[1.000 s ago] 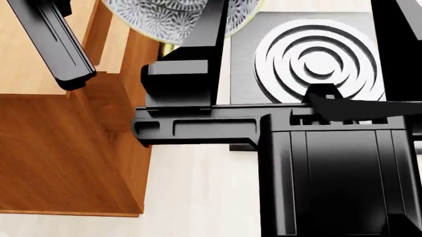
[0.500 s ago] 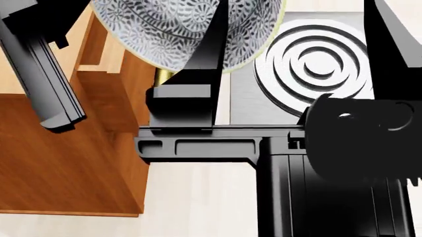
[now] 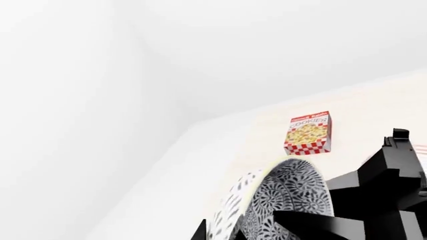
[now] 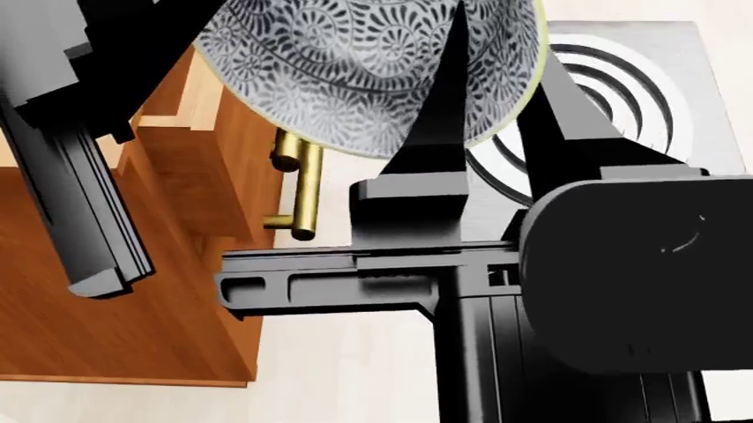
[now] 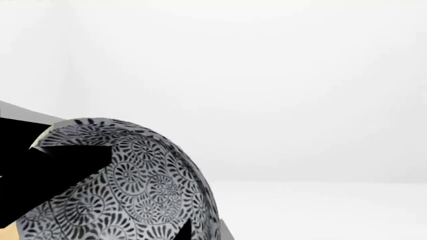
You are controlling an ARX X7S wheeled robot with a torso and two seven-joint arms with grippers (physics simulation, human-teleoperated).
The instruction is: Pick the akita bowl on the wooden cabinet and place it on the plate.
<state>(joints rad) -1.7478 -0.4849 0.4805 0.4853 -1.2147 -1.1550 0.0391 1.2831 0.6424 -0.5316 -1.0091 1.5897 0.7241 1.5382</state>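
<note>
Right gripper pinches the akita bowl, 1 dark finger crossing the patterned wall in the upper middle of the head view; the right wrist view shows black fingers pressed against the bowl's grey floral surface. The bowl hangs tilted in the upper centre of the frame, above the edge of the wooden cabinet, which fills the lower left, and partly in front of a grey stove with concentric rings at the upper right. Below the bowl a brass handle sticks out from the cabinet side. The left gripper is a long dark shape at the left edge; I cannot tell how its jaws stand. In the left wrist view the bowl's rim sits low, with a cookies box beyond it on the pale floor
</note>
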